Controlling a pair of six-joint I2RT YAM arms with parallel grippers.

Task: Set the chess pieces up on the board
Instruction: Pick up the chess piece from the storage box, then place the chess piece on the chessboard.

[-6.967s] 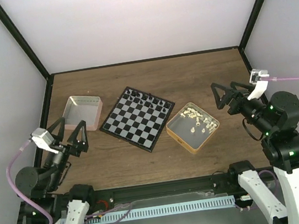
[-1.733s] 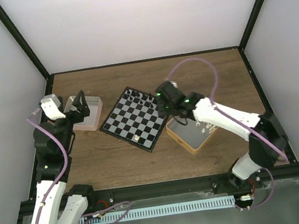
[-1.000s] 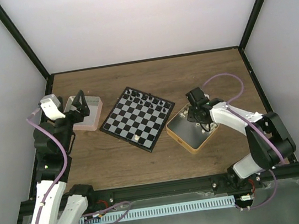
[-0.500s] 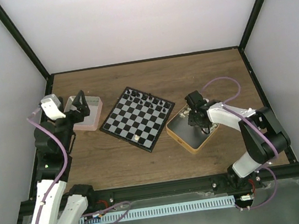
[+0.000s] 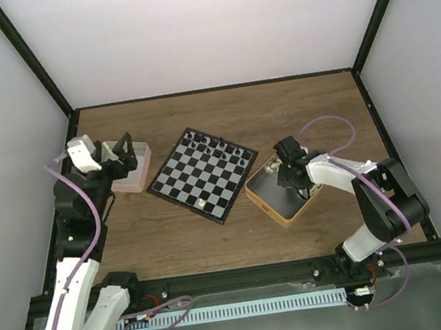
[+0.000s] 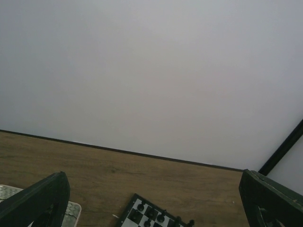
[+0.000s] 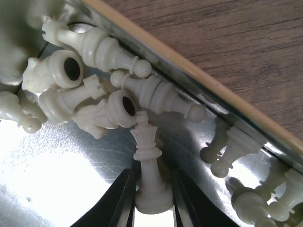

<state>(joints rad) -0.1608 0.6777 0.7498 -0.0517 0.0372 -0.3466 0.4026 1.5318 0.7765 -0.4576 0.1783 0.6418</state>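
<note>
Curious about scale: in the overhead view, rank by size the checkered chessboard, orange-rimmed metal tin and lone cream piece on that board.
1. Black-and-grey checkered chessboard
2. Orange-rimmed metal tin
3. Lone cream chess piece

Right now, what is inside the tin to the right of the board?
White chess pieces lie on its shiny floor; the right gripper pinches one. From above, the arm hides part of the tin.

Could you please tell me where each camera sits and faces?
Top external: above and behind, looking down on board, tin, left arm, right arm.
Left wrist: on left gripper, facing the back wall; open fingertips flank the board's edge.
Right wrist: on right gripper, looking down into the tin; fingers pinch a cream piece.
Shared: board (top, left wrist); tin (top, right wrist).
</note>
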